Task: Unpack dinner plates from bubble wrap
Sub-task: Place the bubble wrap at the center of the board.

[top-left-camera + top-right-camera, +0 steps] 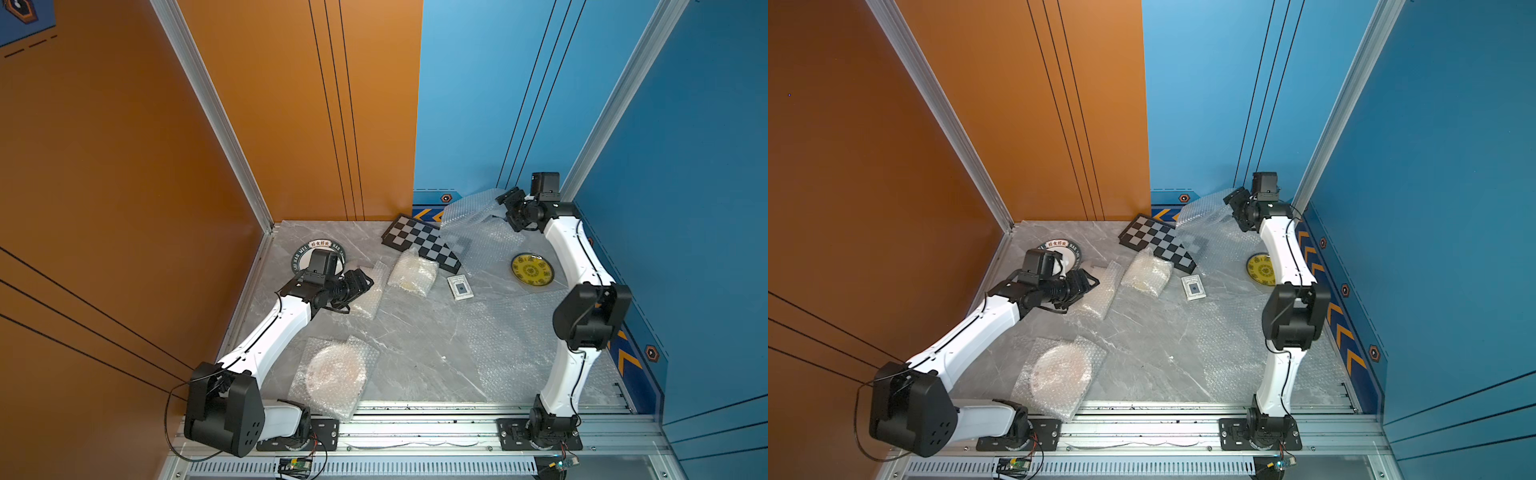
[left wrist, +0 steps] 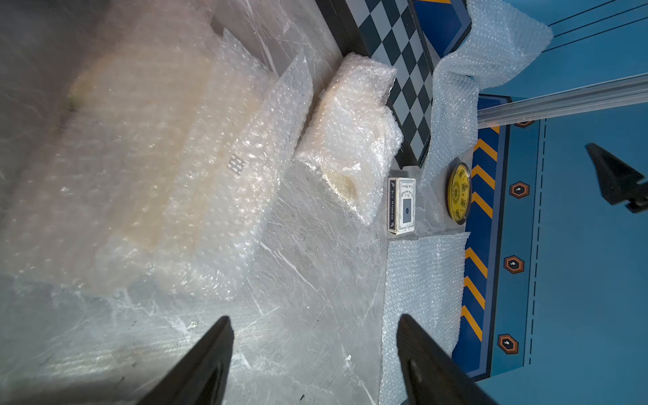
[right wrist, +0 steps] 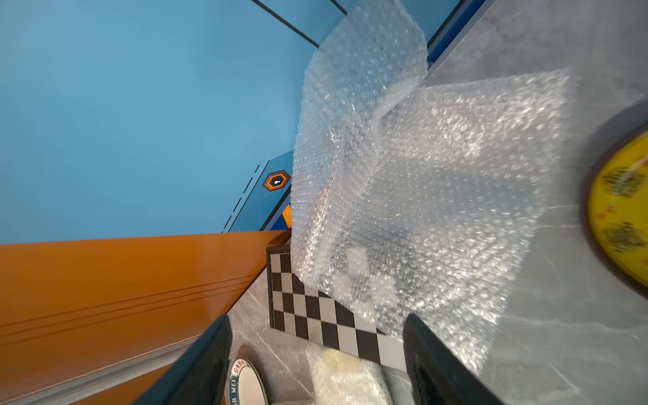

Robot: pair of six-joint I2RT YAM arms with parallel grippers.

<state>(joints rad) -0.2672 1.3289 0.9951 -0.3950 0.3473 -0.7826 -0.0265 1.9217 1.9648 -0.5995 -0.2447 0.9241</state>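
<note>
A bare yellow dinner plate [image 1: 532,270] lies at the right, and a white green-lettered plate [image 1: 301,253] lies at the back left, partly hidden by my left wrist. Bubble wrap still covers one plate [image 1: 334,372] near the front, a bundle [image 1: 411,272] mid-table and another bundle [image 2: 175,175]. My left gripper [image 2: 314,317] hovers open and empty beside that last bundle. At the back right my right gripper [image 3: 317,317] stands open and empty. A loose bubble wrap sheet [image 3: 403,175] ahead of it drapes against the blue wall.
A checkerboard [image 1: 419,239] lies at the back, partly under the loose sheet. A small white card box [image 1: 460,288] sits beside the middle bundle. Another flat bubble wrap sheet [image 1: 511,345] covers the table at the front right. Walls close in the left, back and right.
</note>
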